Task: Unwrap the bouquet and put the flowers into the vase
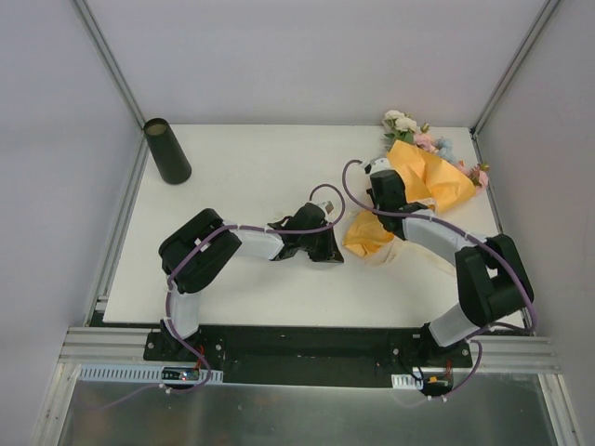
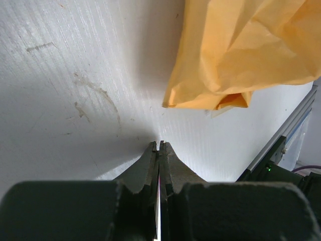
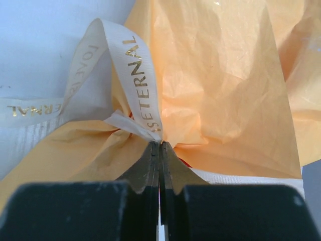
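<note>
The bouquet [image 1: 429,178] lies at the back right of the table, wrapped in orange paper [image 3: 220,85], with the flowers [image 1: 407,126] sticking out at its far end. A cream ribbon [image 3: 138,75] printed with gold letters is tied round the paper. My right gripper [image 3: 159,144] is shut at the knot, with a ribbon loop pinched at its tips; from above it [image 1: 381,178] sits over the bouquet's left side. Low over the table, my left gripper [image 2: 159,144] is shut on nothing, just short of the paper's near end [image 2: 235,55]. The dark vase [image 1: 167,150] stands at the back left.
White walls and metal posts [image 1: 112,65] close in the table on three sides. A metal rail [image 1: 279,358] carrying both arm bases runs along the near edge. A table edge [image 2: 296,125] shows in the left wrist view.
</note>
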You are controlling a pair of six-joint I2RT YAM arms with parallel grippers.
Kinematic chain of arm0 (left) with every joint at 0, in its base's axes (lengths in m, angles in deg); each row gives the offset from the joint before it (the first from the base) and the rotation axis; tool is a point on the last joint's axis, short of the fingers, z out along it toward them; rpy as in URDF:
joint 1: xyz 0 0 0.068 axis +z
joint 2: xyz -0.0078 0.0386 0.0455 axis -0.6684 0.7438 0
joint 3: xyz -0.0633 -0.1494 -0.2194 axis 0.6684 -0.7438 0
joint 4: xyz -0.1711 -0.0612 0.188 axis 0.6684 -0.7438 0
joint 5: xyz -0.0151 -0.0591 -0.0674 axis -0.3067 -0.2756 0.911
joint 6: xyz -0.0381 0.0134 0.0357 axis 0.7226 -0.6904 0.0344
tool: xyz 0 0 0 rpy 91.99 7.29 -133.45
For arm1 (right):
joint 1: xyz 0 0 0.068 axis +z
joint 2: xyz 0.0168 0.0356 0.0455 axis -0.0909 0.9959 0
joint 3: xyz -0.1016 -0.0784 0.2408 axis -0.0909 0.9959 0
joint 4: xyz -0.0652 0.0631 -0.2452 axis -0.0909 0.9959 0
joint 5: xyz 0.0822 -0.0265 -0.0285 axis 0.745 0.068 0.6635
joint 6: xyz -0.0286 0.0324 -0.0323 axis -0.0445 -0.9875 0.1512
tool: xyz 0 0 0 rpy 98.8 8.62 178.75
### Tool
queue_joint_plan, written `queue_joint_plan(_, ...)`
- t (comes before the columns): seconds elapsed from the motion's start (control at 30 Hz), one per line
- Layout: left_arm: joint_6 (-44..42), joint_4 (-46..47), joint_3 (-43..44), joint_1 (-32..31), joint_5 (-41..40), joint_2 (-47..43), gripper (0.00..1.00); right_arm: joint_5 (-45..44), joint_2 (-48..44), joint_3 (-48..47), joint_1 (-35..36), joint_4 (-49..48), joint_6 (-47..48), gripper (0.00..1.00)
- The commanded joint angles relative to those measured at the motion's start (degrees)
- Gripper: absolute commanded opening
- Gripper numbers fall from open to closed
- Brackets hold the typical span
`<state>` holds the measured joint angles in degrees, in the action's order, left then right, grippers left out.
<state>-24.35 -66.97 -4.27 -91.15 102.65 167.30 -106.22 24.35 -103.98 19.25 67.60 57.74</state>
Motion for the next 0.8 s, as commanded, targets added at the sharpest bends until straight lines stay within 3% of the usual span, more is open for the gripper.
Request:
queue_joint_plan(0.0, -1.1, -3.1, -1.8, -1.0, -3.4, -0.5, 0.00, -0.9, -6.5, 2.1, 1.2, -3.5, 0.4, 0.00)
queue_joint_plan(0.13, -3.5, -8.5, -0.5, -0.9, -6.9, -4.1, 0.02, 0.1, -8.8, 4.5, 1.7, -1.3, -0.3, 0.00)
queue_joint_plan(0.27, -6.2, -13.1, 1.2, -0.4, -10.0, -8.6, 0.22, 2.7, -10.6, 4.0, 2.7, 3.9, -1.7, 0.00)
queue_joint_plan(0.3, -7.1, -14.0, 1.7, -0.4, -10.5, -9.4, 0.30, 2.5, -11.0, 3.6, 2.9, 4.6, -2.6, 0.00)
queue_joint_plan(0.43, -9.9, -14.7, 4.0, -0.4, -8.8, -10.8, 0.44, 5.7, -12.7, 2.7, 3.0, 7.2, -4.3, 0.00)
queue_joint_plan(0.63, -13.4, -13.7, 7.5, -0.3, -6.0, -7.6, 0.53, 8.5, -16.6, 4.1, 3.7, 7.6, -5.4, 0.00)
queue_joint_plan(0.77, -16.2, -13.4, 12.2, -0.3, -4.9, -3.2, 0.53, 4.9, -15.1, 3.5, 2.7, 4.4, -3.8, 0.01)
